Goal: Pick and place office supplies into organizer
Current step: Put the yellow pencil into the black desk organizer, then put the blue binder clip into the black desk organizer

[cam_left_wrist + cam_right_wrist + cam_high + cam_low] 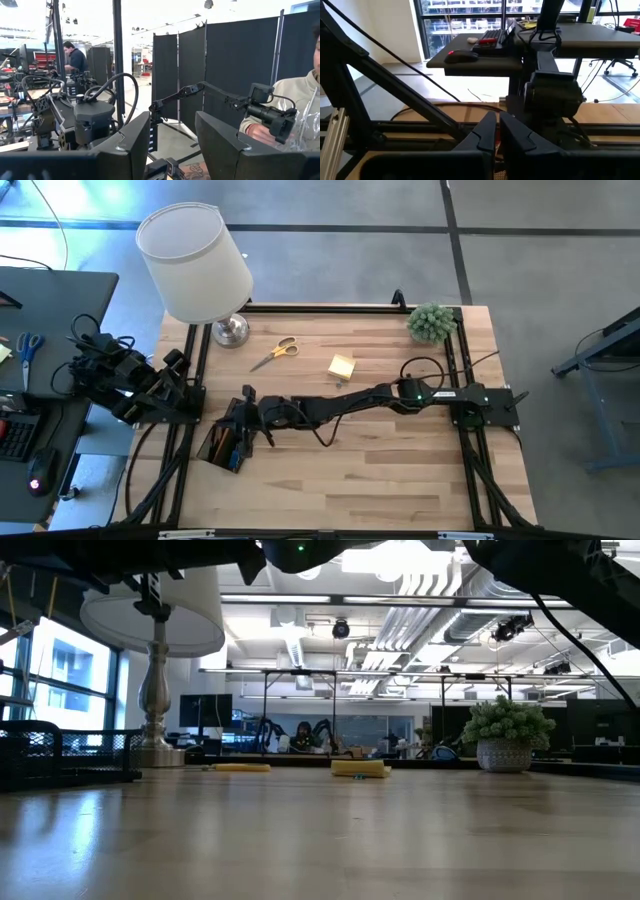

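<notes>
The black organizer sits by the table's left edge with brownish, pencil-like items inside; its mesh wall shows in the low view. My right gripper hangs over the organizer's far end, shut, with nothing visible between its fingers. The yellow-handled scissors and the yellow sticky-note pad lie flat on the far half of the table. A tiny dark piece lies beside the pad. My left gripper waits open at the left edge, pointing into the room.
A white-shaded lamp with a chrome base stands at the far left corner. A small green plant stands at the far right. My right arm spans the table's middle. Bare wood lies along the near side.
</notes>
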